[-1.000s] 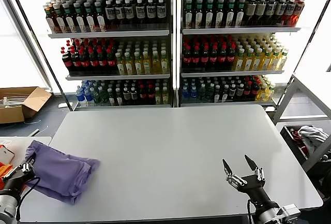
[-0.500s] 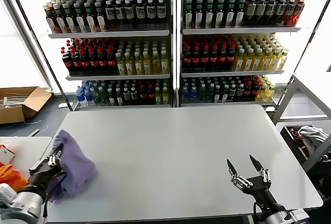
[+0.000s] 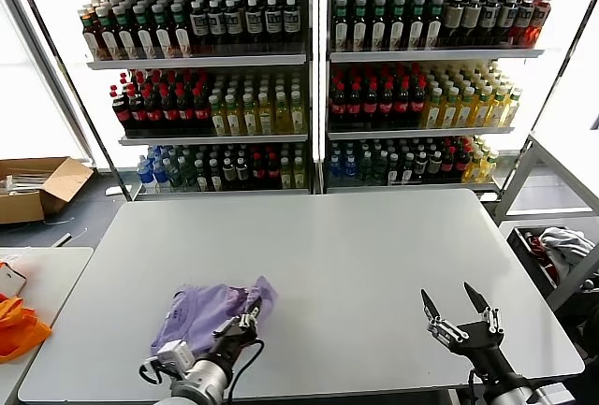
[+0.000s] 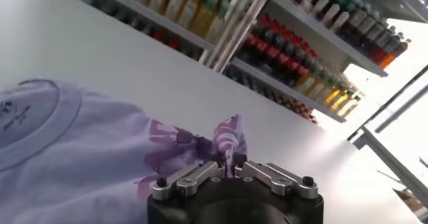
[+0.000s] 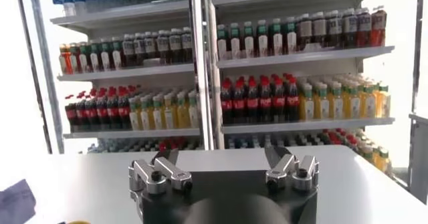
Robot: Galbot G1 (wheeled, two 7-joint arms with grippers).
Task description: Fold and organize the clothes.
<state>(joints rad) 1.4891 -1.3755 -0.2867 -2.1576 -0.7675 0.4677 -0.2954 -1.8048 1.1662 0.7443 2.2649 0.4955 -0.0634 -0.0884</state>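
I see the lavender T-shirt [image 3: 208, 314] bunched in a loose heap on the white table [image 3: 374, 255], near the table's front edge and toward its left half. In the left wrist view the T-shirt [image 4: 73, 158] shows a ribbed round neckline lying flat on one side and, closer to the tool, a raised fold with dark purple print and stripes. My left gripper [image 3: 245, 314] sits at the heap's right side, just inside the front edge, its fingers drawn narrow and pinching that printed fold of fabric; the left wrist view shows the left gripper [image 4: 229, 168] clamped on the cloth with the fold standing up between the tips.

My right gripper [image 3: 455, 299] hovers near the table's front right corner, well apart from the shirt, fingers spread wide and holding nothing. From its own camera the right gripper [image 5: 224, 160] looks across the bare tabletop toward the shelves.

The tabletop is a plain, pale matte slab with rounded corners. Beyond its far edge stand two tall shelving units [image 3: 318, 78] packed with rows of bottles, dark, red, yellow, green and blue. On the floor to the left lies an open cardboard box [image 3: 37, 188]. A smaller side table [image 3: 47, 274] sits off the left edge, carrying something orange [image 3: 19, 325]. Off the right edge, a bin [image 3: 560, 253] holds crumpled cloth.
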